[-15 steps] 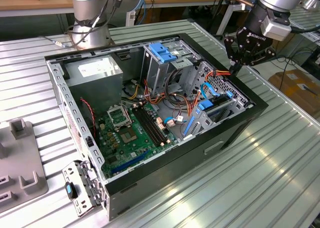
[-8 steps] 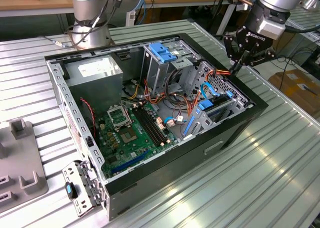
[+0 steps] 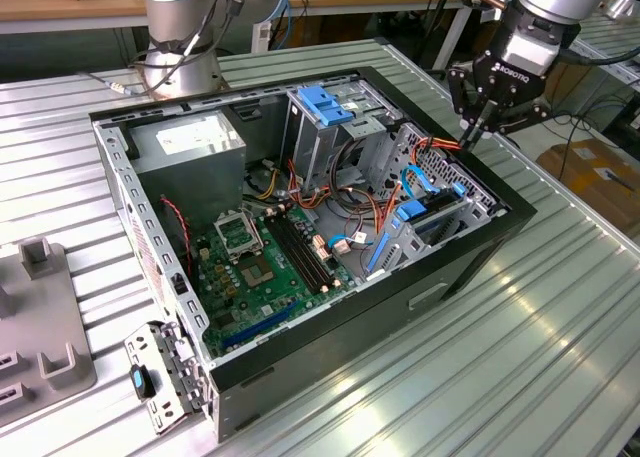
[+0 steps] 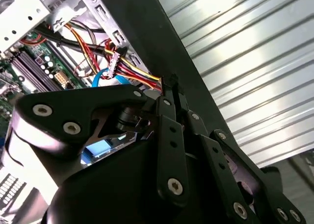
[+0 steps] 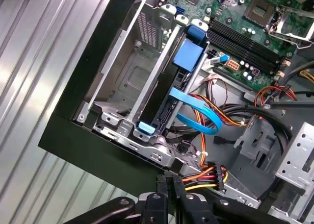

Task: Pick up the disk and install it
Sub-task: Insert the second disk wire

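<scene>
The disk (image 3: 428,215) stands on edge in the drive bay at the open computer case's corner on the exterior view's right. Its dark edge (image 5: 169,94) and the blue carrier tab (image 5: 189,51) show in the first wrist view. A flat blue data cable (image 5: 198,113) runs up to it. My gripper (image 3: 470,133) hangs over the case's rim just behind that bay. Its fingers (image 5: 168,185) are nearly closed, and the fingertips (image 4: 172,84) sit against a bundle of red, yellow and orange wires (image 5: 203,177). I hold the end of the bundle between them.
The black case (image 3: 470,267) lies open on a ribbed metal table (image 3: 560,337). Inside are the motherboard (image 3: 265,262), a grey power-supply box (image 3: 195,142) and a metal cage with a blue top (image 3: 325,107). A second arm's base (image 3: 180,37) stands behind. A grey fixture (image 3: 40,327) sits on the exterior view's left.
</scene>
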Controlling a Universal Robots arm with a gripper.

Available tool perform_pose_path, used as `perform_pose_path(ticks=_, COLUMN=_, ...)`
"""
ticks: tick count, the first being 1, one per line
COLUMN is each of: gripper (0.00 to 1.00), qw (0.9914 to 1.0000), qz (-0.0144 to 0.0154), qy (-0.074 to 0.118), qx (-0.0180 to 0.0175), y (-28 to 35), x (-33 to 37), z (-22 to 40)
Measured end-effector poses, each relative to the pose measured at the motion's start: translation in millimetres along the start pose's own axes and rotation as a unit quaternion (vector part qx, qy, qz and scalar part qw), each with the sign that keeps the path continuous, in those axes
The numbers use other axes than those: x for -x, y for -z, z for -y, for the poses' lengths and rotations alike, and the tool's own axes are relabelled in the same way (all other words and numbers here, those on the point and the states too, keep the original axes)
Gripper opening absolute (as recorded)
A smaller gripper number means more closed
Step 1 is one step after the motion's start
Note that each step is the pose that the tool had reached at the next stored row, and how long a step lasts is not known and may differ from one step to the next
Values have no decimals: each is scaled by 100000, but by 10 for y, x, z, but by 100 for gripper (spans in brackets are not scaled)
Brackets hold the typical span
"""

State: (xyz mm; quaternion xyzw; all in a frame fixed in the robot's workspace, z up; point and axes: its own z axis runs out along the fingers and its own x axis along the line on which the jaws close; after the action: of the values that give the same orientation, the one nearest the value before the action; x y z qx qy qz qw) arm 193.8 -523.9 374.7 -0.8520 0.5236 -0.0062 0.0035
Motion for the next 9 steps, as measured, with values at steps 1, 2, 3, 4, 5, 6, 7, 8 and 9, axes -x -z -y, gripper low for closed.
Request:
perform_pose_path(ticks=1, gripper=16, qw=99997, qz=-11, qy=-759, qx=3, y=0, x=0, z=0)
perform_pose_path(ticks=2, gripper=16, qw=99975, qz=-27, qy=-2228, qx=13, y=0, x=0, z=0)
perform_pose_path(ticks=3, gripper=16, qw=99940, qz=-44, qy=-3471, qx=22, y=-1, x=0, z=0)
perform_pose_path(ticks=4, gripper=16, qw=99876, qz=-65, qy=-4973, qx=34, y=-1, x=0, z=0)
perform_pose_path(ticks=5, gripper=16, qw=99826, qz=-73, qy=-5901, qx=39, y=-2, x=0, z=0)
perform_pose_path(ticks=6, gripper=16, qw=99783, qz=-85, qy=-6591, qx=44, y=-2, x=0, z=0)
perform_pose_path(ticks=7, gripper=16, qw=99686, qz=-103, qy=-7921, qx=54, y=-2, x=0, z=0)
perform_pose_path(ticks=8, gripper=16, qw=99621, qz=-113, qy=-8693, qx=59, y=-2, x=0, z=0)
perform_pose_path(ticks=9, gripper=16, qw=99556, qz=-118, qy=-9412, qx=65, y=-2, x=0, z=0)
